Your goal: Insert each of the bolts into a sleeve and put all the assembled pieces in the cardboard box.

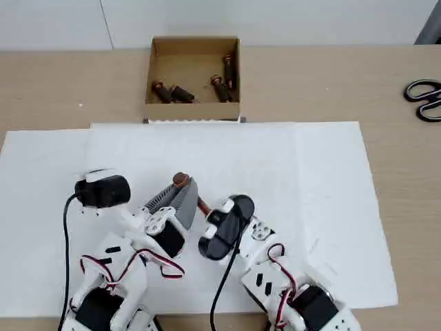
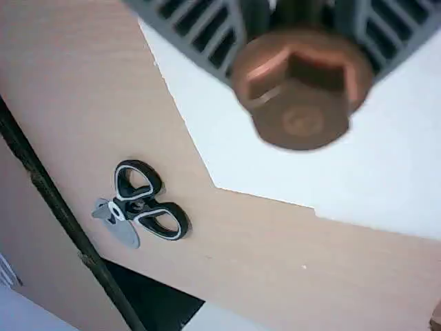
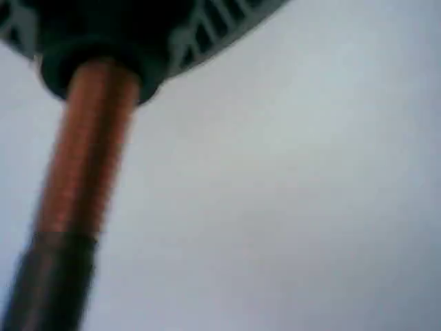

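Note:
My left gripper (image 1: 179,187) is shut on a copper bolt whose hex head (image 1: 180,179) pokes out past the grey fingers (image 2: 200,27). In the left wrist view the bolt head (image 2: 300,89) is close up. The bolt's threaded shaft (image 3: 83,158) runs into a dark round sleeve (image 3: 96,65), and my right gripper (image 3: 96,34) is shut on that sleeve. From above, the right gripper (image 1: 207,211) meets the left one over the white sheet, with a short bit of shaft (image 1: 202,204) between them. The cardboard box (image 1: 193,109) at the back holds several assembled pieces (image 1: 172,92).
A large white sheet (image 1: 310,179) covers the table's middle, under both arms. Black-handled scissors (image 1: 424,98) lie at the far right edge on bare wood, and the scissors (image 2: 145,207) also appear in the left wrist view. The box stands just beyond the sheet's far edge.

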{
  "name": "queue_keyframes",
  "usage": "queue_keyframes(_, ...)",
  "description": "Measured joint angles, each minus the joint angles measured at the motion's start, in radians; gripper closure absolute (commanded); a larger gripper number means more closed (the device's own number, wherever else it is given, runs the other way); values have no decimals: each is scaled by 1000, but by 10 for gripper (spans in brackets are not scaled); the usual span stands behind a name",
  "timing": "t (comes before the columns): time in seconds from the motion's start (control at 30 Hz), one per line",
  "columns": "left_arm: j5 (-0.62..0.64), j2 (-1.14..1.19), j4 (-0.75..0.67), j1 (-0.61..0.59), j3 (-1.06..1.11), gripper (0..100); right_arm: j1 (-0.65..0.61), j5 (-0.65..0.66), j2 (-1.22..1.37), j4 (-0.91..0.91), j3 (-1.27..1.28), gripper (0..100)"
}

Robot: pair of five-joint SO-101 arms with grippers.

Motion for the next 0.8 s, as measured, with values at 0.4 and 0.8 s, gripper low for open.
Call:
queue_keyframes(0.4,-2,0,-34,23,52,994,-8,0,2,0,2,996)
queue_keyframes(0.8,-2,-2,230,127,14,994,-12,-2,3,2,6,996)
